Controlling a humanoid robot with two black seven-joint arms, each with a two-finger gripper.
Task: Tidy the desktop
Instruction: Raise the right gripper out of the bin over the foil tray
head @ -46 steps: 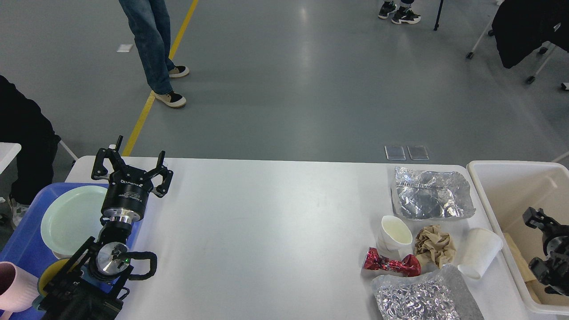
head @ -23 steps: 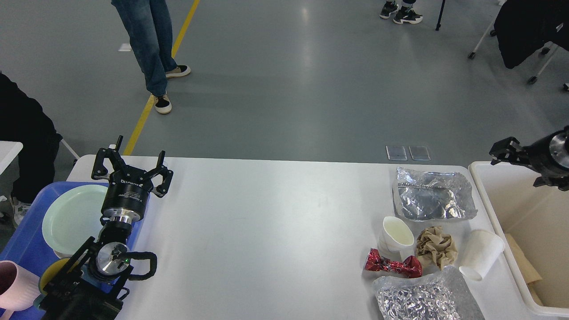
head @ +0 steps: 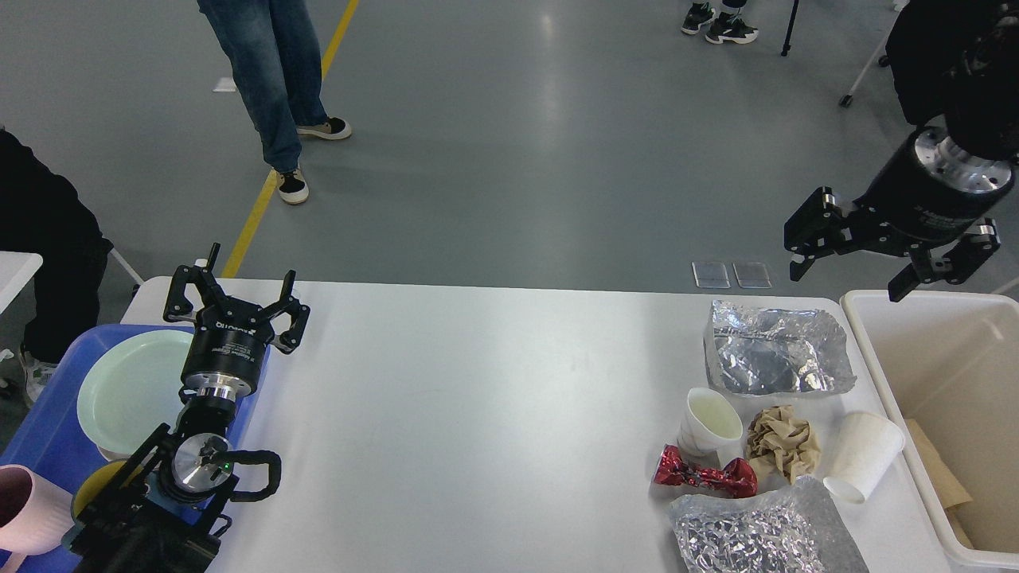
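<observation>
While the left gripper (head: 236, 301) hangs with its fingers spread apart and nothing between them, it sits over the left side of the desktop (head: 478, 398), just above the right rim of the blue tray (head: 40, 430). Below and to the left of that gripper lies a pale green plate (head: 127, 390) in the tray, and further down at the view's edge stands a pink cup (head: 28, 509). The right gripper (head: 888, 259) is raised well above the tabletop's far right end, its fingers parted and empty, pointing downward. Directly beneath it and slightly to its right is the rim of the cream bin (head: 876, 350), with a piece of brown paper (head: 939, 469) inside. Below that gripper and to its left lies a sheet of crumpled foil (head: 772, 350); further down sit a tipped paper cup (head: 708, 418), a brown paper wad (head: 782, 444), a second paper cup on its side (head: 864, 455), a red wrapper (head: 704, 475) and another foil sheet (head: 756, 533).
</observation>
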